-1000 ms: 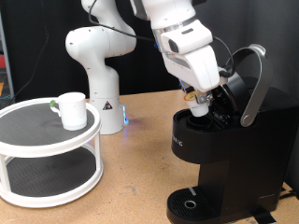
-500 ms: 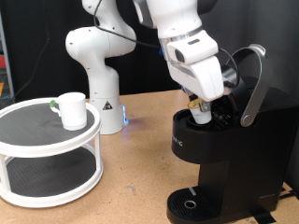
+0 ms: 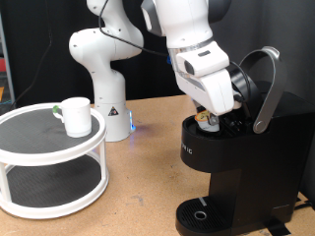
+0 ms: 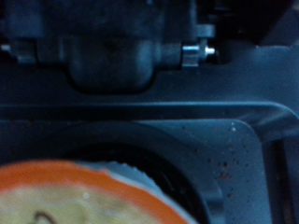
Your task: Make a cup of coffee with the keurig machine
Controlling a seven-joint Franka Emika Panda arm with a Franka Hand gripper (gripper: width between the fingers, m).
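In the exterior view, 1 white robot arm reached down into the open top of the keurig machine, which stood at the worktop's right edge. The machine's lid was raised, its grey handle band tilted up and back. The gripper sat low at the mouth of the pod chamber, and a small white coffee pod with a tan top showed just under the hand. The fingers were hidden by the hand and the machine, so whether the jaws were wide, narrow or closed on the pod could not be told. The cup, a white mug with a green patch on its handle, stood well apart on the top tier of a round white 2-tier stand near the worktop's left edge. The drip tray at the machine's foot had no cup on it.

In the wrist view, the camera looked closely into the dark chamber of the machine. The pod's tan top, rimmed in orange, filled the lower part, blurred. No fingertips showed.

As a judgement, the task was at an early stage: the lid was open and the pod was at the chamber, while the cup had not yet reached the machine.
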